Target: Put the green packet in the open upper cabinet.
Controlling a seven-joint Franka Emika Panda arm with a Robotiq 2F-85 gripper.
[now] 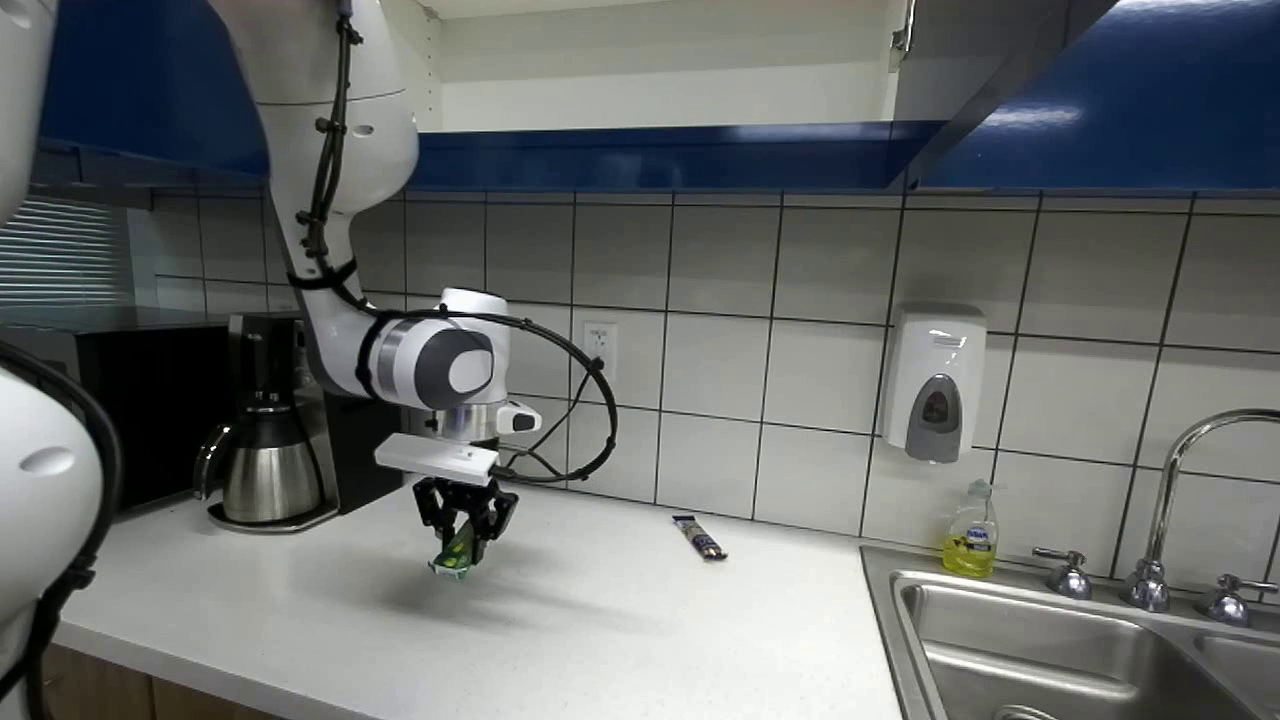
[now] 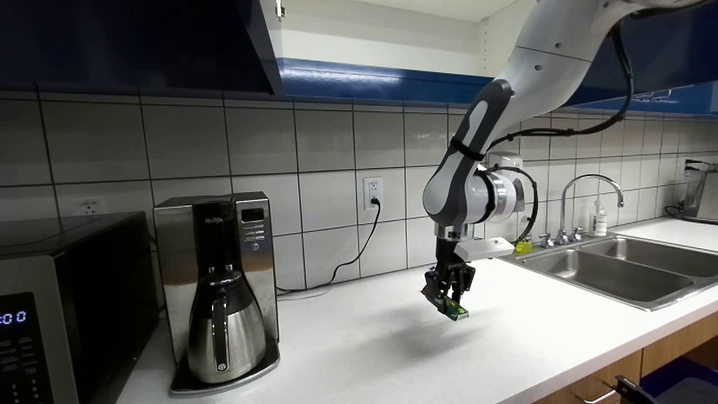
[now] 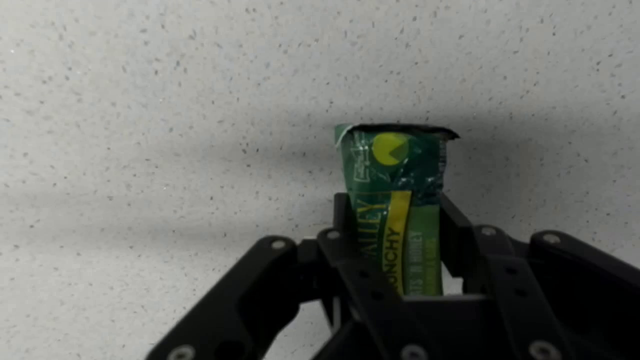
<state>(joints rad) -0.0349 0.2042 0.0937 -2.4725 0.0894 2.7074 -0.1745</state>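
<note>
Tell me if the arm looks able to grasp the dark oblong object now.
Likely not: its gripper is shut on the green packet, leaving no free grip for the dark oblong object.

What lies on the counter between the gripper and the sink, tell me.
In an exterior view, a small dark oblong item lies on the counter between the gripper and the sink.

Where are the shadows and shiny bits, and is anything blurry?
In both exterior views, soft shadows spread on the counter below the gripper; in an exterior view, white glare streaks the blue trim of the open upper cabinet; in the wrist view, the smallest print on the green packet looks fuzzy.
</note>
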